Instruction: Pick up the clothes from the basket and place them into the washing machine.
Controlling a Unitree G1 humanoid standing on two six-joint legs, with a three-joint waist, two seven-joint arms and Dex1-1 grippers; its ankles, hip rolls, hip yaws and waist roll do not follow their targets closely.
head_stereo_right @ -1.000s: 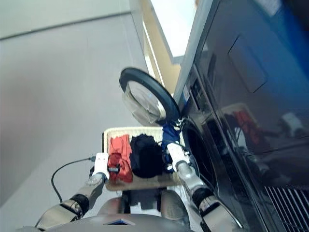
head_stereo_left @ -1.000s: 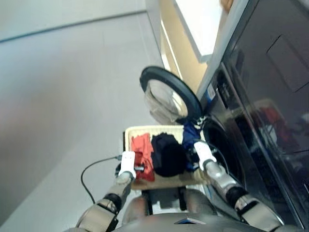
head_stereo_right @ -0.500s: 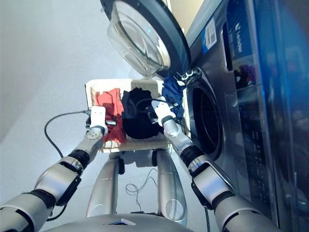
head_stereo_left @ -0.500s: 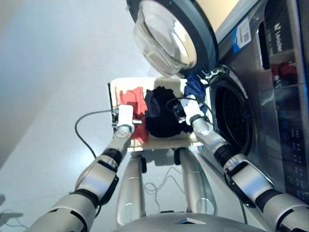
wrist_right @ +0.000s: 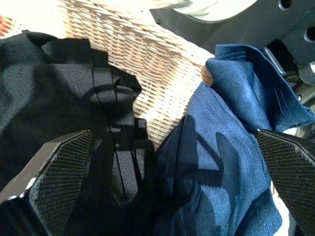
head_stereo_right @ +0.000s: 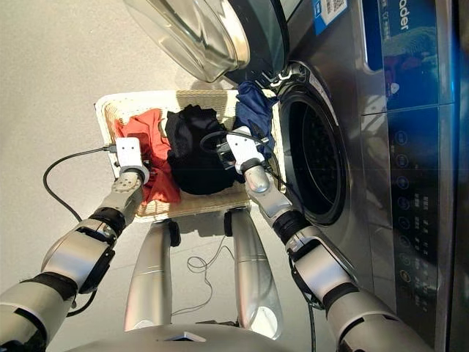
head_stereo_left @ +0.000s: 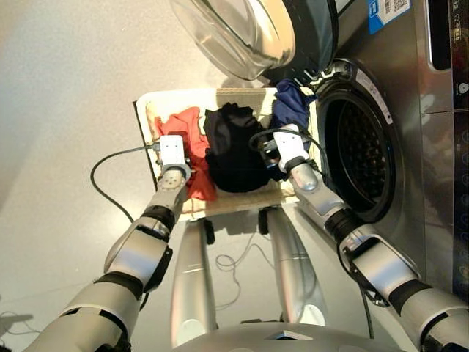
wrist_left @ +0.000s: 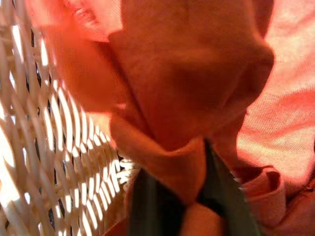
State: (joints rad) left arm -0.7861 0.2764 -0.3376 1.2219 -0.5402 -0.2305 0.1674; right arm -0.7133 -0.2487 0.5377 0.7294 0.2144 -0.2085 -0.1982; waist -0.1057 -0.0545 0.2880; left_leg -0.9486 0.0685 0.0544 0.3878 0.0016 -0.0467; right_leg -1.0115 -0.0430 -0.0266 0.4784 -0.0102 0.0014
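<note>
Pale grey floor (head_stereo_left: 66,88) under everything, black cable (head_stereo_left: 110,187) looping across it beside the basket.

Landmark: shallow cream woven-wicker basket (head_stereo_left: 146,110), low-sided, directly in front of dark grey glossy front-loading washing machine (head_stereo_left: 410,147). Round port (head_stereo_left: 359,150) open beside basket's machine-side edge; perforated drum visible inside. Round black-rimmed clear-glass door (head_stereo_left: 242,29) swung out above basket's far edge.

All three garments in basket. Orange-red garment (head_stereo_left: 192,132) at end away from machine. Black garment (head_stereo_left: 231,147) in middle, touching both neighbours. Dark navy blue garment (wrist_right: 221,162) at machine-side end, upper part draped over basket rim toward port.

Left gripper (wrist_left: 172,196) down on orange-red garment, fingers pinched shut on a fold of that cloth, per left wrist view; wicker wall close alongside.

Right gripper (wrist_right: 167,167) above seam between black and navy garments, fingers spread wide apart, nothing between them.
</note>
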